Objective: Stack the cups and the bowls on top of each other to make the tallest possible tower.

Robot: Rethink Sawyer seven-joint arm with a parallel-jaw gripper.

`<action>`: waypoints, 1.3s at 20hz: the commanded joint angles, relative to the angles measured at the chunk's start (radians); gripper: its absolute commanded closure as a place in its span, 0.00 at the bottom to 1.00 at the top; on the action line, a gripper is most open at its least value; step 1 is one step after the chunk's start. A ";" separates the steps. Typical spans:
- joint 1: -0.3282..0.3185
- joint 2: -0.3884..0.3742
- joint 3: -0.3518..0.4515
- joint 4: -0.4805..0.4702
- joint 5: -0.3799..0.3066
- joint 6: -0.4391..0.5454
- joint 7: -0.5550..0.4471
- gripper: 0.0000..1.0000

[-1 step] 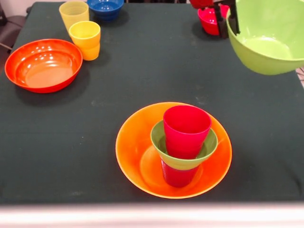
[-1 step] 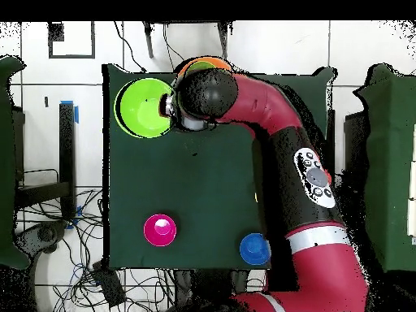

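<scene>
A four-piece tower (image 1: 183,147) stands at the table's (image 1: 142,71) near centre; a wide bowl (image 1: 43,65) and two cups (image 1: 80,26) sit far left, while a large bowl (image 1: 268,38) hangs in the gripper (image 1: 225,21) upper right.

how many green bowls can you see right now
2: the large green bowl hangs lifted in the gripper at upper right; the small green bowl sits in the tower.

The table (image 1: 142,61), covered in dark green cloth, carries the tower (image 1: 174,149), an orange-red bowl (image 1: 43,65), two yellow cups (image 1: 85,40), a blue bowl (image 1: 105,8) and a red-pink bowl (image 1: 209,20).
</scene>
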 commanded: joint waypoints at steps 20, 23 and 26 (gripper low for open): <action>-0.068 0.319 0.249 -0.672 -0.234 0.490 -0.654 1.00; -0.061 0.355 0.269 -0.747 -0.253 0.526 -0.683 1.00; -0.055 0.374 0.284 -0.798 -0.271 0.559 -0.700 1.00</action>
